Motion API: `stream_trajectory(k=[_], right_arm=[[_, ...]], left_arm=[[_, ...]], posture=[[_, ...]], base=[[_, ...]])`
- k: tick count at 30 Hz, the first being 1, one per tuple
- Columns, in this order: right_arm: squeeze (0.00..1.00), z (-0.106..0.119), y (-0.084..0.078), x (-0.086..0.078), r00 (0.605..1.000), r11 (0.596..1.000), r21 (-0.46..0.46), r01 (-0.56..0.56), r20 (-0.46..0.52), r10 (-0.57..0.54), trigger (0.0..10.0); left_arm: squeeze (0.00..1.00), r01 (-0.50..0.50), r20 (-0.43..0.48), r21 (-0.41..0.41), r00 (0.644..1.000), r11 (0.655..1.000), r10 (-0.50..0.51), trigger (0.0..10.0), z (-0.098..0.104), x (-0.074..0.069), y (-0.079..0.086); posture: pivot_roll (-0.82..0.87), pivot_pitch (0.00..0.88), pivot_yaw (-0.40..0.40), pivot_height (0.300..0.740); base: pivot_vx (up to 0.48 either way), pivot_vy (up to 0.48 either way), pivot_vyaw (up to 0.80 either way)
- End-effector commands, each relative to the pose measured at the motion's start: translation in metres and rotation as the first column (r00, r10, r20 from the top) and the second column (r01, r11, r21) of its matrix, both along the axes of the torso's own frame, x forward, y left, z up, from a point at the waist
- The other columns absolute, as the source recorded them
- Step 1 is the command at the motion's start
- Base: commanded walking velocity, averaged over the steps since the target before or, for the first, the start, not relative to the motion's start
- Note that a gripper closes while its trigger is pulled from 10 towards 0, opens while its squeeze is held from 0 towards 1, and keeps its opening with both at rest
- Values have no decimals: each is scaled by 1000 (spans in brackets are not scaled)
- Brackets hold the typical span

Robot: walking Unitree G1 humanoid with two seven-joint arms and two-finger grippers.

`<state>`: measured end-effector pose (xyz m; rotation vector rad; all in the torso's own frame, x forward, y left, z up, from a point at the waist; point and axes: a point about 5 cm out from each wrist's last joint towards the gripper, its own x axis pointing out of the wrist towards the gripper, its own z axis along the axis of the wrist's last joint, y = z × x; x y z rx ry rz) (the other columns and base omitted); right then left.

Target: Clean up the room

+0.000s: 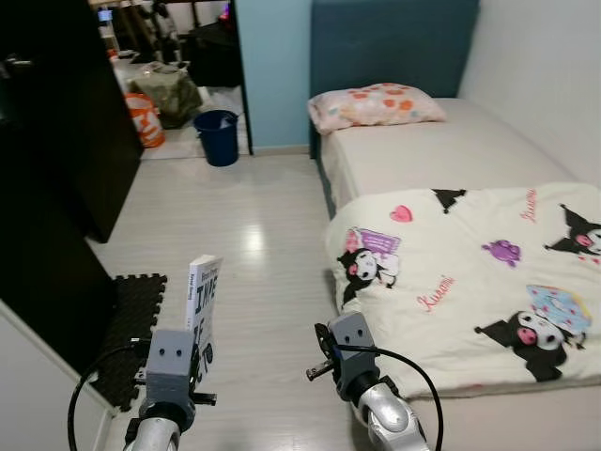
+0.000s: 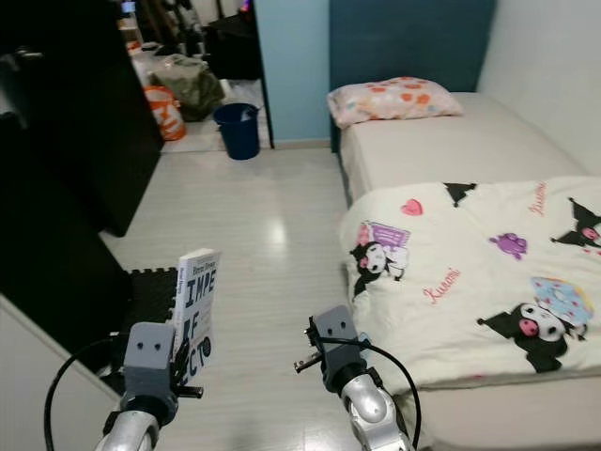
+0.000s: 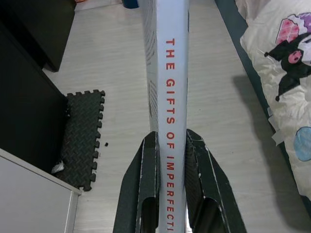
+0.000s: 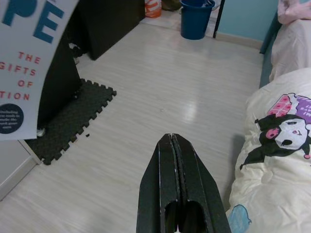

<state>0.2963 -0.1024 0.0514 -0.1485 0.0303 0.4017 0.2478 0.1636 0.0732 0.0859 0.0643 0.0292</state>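
Observation:
My left gripper (image 3: 170, 145) is shut on a white book (image 1: 201, 305), which stands upright above the floor at my lower left. Its spine (image 3: 167, 97) carries red lettering and runs between the two black fingers (image 3: 143, 179). The book's cover (image 4: 29, 63) with blue and red words also appears at the edge of the right wrist view. My right gripper (image 4: 173, 145) is shut with nothing in it, held over the pale wooden floor (image 1: 254, 235) beside the bed.
A bed (image 1: 470, 150) with a cartoon-print blanket (image 1: 488, 272) and a pink pillow (image 1: 376, 105) fills the right. A black cabinet (image 1: 66, 141) and a black foam mat (image 1: 131, 329) lie left. A blue bucket (image 1: 217, 136) and bags (image 1: 164, 94) sit at the far doorway.

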Motion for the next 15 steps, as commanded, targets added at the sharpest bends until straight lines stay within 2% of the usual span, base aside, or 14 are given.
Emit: stream_trajectory(k=[1,5,9,15], right_arm=[[0,-3,0,-3,1000,1000,9,-1,-12,2,10000],[0,-2,-2,-3,1000,1000,20,16,-6,-16,10000],[0,-1,-6,1,998,997,46,59,-15,-58,10000],[0,-1,-8,1,998,998,37,58,-15,-58,10000]], left_arm=[[0,-7,31,-5,999,1000,7,10000,6,5,-2],[0,-5,44,-14,999,1000,5,10000,7,7,-2],[0,25,63,-38,998,999,-22,10000,9,10,-5],[0,41,84,-51,996,998,-36,10000,13,12,-7]], posture=[[19,130,9,740],[15,129,10,740],[11,126,10,740],[7,125,12,740]], base=[[0,0,800],[0,0,800],[0,0,0],[325,0,0]])
